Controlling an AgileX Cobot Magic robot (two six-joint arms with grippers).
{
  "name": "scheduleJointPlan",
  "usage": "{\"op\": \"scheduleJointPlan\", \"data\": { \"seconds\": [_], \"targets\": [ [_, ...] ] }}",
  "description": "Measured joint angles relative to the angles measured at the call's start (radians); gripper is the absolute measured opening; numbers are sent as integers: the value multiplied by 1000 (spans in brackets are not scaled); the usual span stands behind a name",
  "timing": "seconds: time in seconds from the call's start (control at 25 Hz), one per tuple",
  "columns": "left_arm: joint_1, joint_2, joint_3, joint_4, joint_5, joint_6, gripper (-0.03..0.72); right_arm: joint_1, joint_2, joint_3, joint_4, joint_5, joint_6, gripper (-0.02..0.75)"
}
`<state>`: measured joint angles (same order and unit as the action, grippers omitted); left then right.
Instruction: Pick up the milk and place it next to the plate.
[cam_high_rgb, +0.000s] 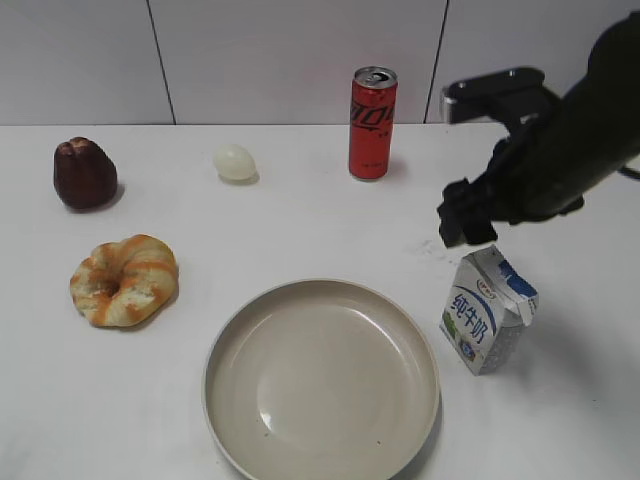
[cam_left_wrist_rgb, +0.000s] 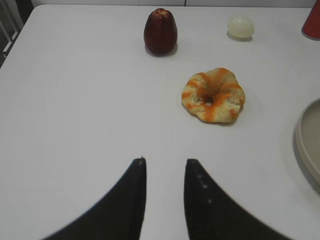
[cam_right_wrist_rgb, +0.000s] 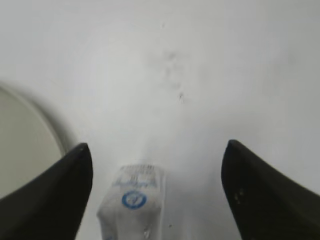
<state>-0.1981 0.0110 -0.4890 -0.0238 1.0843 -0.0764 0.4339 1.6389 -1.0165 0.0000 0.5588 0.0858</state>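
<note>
The milk (cam_high_rgb: 487, 310), a small white carton with blue lettering, stands upright on the white table just right of the plate (cam_high_rgb: 322, 380), a large round beige dish. The carton also shows in the right wrist view (cam_right_wrist_rgb: 132, 200), between the fingers, with the plate's rim (cam_right_wrist_rgb: 30, 135) at the left. My right gripper (cam_high_rgb: 465, 222) is open and empty, hovering just above and behind the carton, apart from it; in its own view the fingers (cam_right_wrist_rgb: 157, 150) are spread wide. My left gripper (cam_left_wrist_rgb: 165, 162) is open and empty over bare table.
A tall red soda can (cam_high_rgb: 372, 123) stands at the back. An orange-striped ring bread (cam_high_rgb: 124, 279), a dark red fruit (cam_high_rgb: 84, 173) and a pale egg (cam_high_rgb: 235, 162) lie on the left. The plate's edge (cam_left_wrist_rgb: 305, 140) shows in the left wrist view.
</note>
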Motion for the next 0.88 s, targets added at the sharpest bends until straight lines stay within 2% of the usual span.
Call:
{"op": "scheduleJointPlan", "data": {
  "seconds": [0.12, 0.36, 0.64, 0.76, 0.88],
  "targets": [
    [0, 0, 0, 0, 0, 0, 208, -35, 23, -137, -25, 47, 7, 607],
    [0, 0, 0, 0, 0, 0, 208, -198, 208, -487, -25, 268, -54, 603],
    [0, 0, 0, 0, 0, 0, 208, -348, 430, -873, 43, 496, -126, 596],
    [0, 0, 0, 0, 0, 0, 208, -381, 489, -977, 49, 587, -152, 595],
    [0, 0, 0, 0, 0, 0, 208, -397, 499, -1004, 50, 623, -164, 595]
  ]
}}
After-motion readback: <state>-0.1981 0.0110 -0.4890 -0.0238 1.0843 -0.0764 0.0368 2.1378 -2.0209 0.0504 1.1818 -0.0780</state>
